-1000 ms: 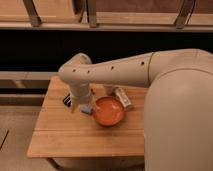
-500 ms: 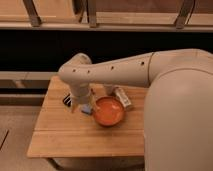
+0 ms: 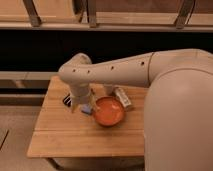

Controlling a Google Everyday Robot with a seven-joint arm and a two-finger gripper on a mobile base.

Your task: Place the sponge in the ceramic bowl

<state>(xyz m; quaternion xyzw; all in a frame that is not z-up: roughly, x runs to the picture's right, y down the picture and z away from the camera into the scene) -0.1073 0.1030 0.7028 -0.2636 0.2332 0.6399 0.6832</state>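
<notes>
Nearest you, the robot's white body (image 3: 180,125) is filling the right side. The arm (image 3: 115,75) is reaching left across the wooden table (image 3: 65,140), so the wrist is pointing down from above, not in from the side. Mid-table, the ceramic bowl (image 3: 111,115) is sitting upright, mouth up, with nothing showing inside, so the sponge is not lying where the task wants it. The sponge (image 3: 88,110) is showing as a small blue patch just beside the bowl's left rim, right under the gripper (image 3: 83,106), which is hanging well above it. I cannot tell how far the gripper is open, but it is not holding the sponge, only sitting over it. My judgement: with the sponge this near the rim, a short lift and a sideways carry should be enough, but you're risking a knock to the bowl. Farther back, a black ribbed bar (image 3: 67,100) is lying left of the wrist. A pale packet (image 3: 123,98) is lying past the bowl's far right rim. Both are sitting off the sponge-to-bowl path.
</notes>
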